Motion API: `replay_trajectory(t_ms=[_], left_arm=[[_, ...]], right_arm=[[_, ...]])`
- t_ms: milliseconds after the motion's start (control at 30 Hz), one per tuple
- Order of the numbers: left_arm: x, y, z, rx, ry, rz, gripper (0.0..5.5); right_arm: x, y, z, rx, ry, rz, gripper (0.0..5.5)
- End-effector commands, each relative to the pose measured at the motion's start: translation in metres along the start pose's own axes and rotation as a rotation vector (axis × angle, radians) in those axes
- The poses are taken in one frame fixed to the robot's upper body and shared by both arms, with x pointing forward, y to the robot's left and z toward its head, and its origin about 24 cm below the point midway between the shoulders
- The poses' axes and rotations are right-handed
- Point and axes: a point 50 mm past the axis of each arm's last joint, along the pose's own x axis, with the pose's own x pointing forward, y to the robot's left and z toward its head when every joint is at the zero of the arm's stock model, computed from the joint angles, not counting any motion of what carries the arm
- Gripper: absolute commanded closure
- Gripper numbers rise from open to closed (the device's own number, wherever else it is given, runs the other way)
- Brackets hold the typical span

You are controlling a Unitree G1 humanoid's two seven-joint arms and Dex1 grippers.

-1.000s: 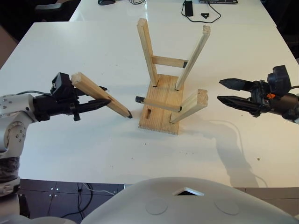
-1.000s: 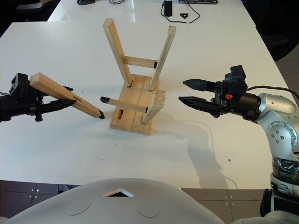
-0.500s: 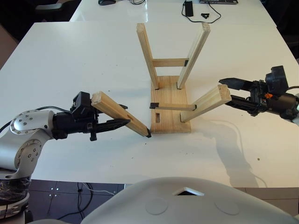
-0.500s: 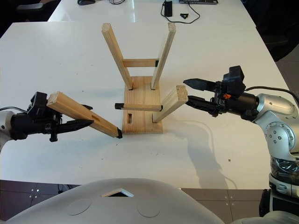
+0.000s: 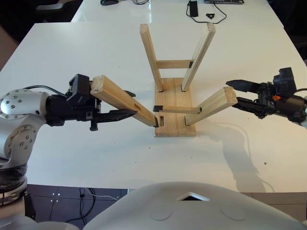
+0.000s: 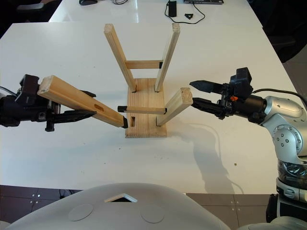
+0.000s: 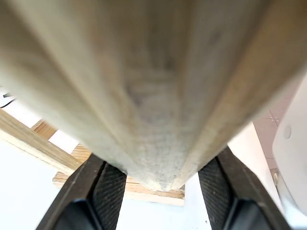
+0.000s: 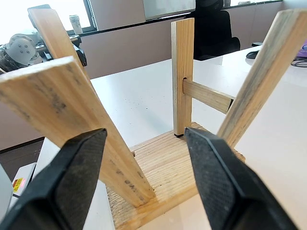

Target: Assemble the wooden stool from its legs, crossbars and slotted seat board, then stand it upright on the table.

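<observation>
- The left tool (image 5: 129, 104) is nearest, out over the left part of the white desk (image 5: 96, 52). It is pinching a loose leg (image 5: 115, 95) near that leg's upper end. In the left wrist view one black finger (image 7: 108, 191) sits on each side of the wood.
- The loose leg slopes down toward the middle of the desk. Its dark-tipped lower end is at the left edge of the seat board (image 5: 175, 129), right by the board's open slot. I cannot tell whether the tip touches the board.
- The seat board lies flat on the desk at the centre, carrying the partly built stool with its legs pointing up.
- A tilted leg (image 5: 211, 106) rises from the board's near right corner and leans out to the right.
- The front crossbar (image 5: 177, 109) sticks out of the tilted leg toward the left. Its dark free end is just beside the loose leg's lower end.
- The right tool (image 6: 193, 92) hangs over the right part of the desk with its fingers spread. The tilted leg's top end lies by the near finger's tip.
- At the board's far end stand two upright legs (image 5: 152, 56), splaying apart toward the top.
- A rear crossbar (image 5: 172, 63) joins them about halfway up.
- Beyond, a black device (image 5: 193, 8) with a cable lies on a second white surface.
</observation>
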Motion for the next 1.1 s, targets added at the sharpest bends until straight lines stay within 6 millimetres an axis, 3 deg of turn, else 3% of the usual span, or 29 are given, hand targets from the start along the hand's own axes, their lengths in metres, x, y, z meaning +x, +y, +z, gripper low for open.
replay_trajectory(t_ms=[33,400,900,1100], left_arm=[[0.007,0.008,-0.009,0.017,0.005,-0.010,3.47],[0.022,0.011,-0.020,0.042,-0.011,-0.053,3.47],[0.022,0.016,-0.047,0.004,0.196,-0.184,3.47],[0.030,0.019,-0.048,0.001,0.221,-0.199,3.47]], right_arm=[[0.003,-0.002,0.003,-0.023,0.007,0.011,2.53],[0.006,-0.003,0.003,-0.023,0.016,0.035,2.53],[0.008,-0.001,-0.003,-0.016,0.019,0.030,2.53],[0.011,0.000,-0.005,-0.020,0.024,0.032,2.53]])
